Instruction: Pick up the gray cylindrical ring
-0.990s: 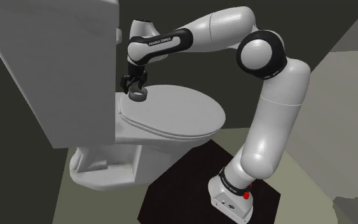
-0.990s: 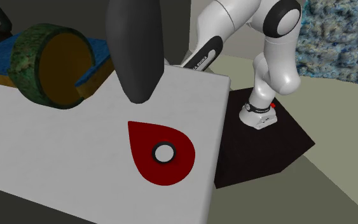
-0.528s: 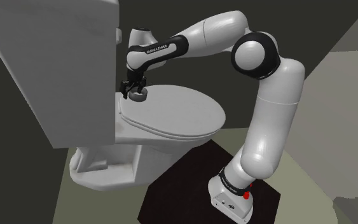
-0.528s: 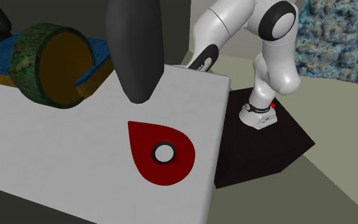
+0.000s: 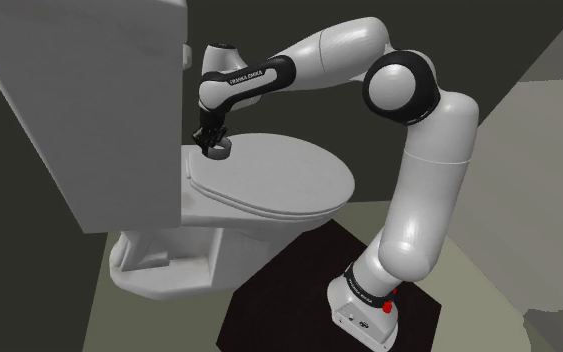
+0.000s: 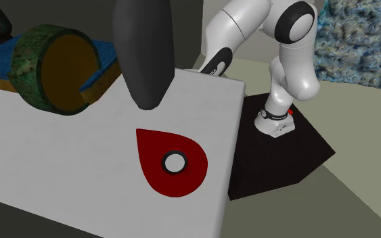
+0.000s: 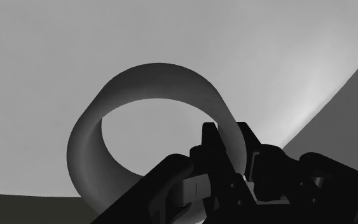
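Black jaws straddle one side of the gray ring (image 7: 155,79). In the wrist view one of the fingers (image 7: 210,143) stands inside the hoop and the other outside it, with the ring's wall running down between them. They are set narrow and look clamped on that wall, though the contact itself is partly hidden by the finger bodies.

The ring lies with its opening upward and its axis upright. The jaws therefore meet it from above and grip across the thickness of the wall, not across the whole hoop. In the shoulder view the ring (image 5: 217,150) rests on the pale toilet lid (image 5: 279,180), at the lid's back end just beside the tank (image 5: 89,110), and does not look lifted yet.

I judge the coming move to be a straight rise along the ring's axis. The tank's front face is close on the shoulder view's left, so drift that way could knock the hand. The white arm (image 5: 319,50) arches over from its stand (image 5: 364,305) on a dark mat (image 5: 269,300).
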Controlling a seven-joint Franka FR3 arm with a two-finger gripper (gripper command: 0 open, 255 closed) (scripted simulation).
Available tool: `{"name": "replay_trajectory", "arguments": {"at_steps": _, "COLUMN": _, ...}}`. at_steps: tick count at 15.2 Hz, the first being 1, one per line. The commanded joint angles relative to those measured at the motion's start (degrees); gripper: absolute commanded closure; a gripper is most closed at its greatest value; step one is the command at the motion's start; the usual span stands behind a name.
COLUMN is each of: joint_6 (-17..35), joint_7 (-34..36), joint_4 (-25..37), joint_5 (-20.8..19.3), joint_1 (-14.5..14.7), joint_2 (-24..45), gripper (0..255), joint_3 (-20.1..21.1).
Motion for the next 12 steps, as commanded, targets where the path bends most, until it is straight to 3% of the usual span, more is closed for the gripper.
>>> {"name": "replay_trajectory", "arguments": {"at_steps": 1, "joint_6": 0.0, "joint_7": 0.0, "joint_4": 0.0, "joint_5": 0.0, "joint_1": 0.0, "joint_2": 0.0, "gripper": 255, "joint_3": 0.0}}
{"name": "replay_trajectory", "arguments": {"at_steps": 12, "joint_6": -6.4, "joint_7": -0.3, "joint_4": 2.8, "joint_5": 0.4, "joint_1": -0.2, "joint_2": -3.6, "gripper": 255, "joint_3": 0.1}}
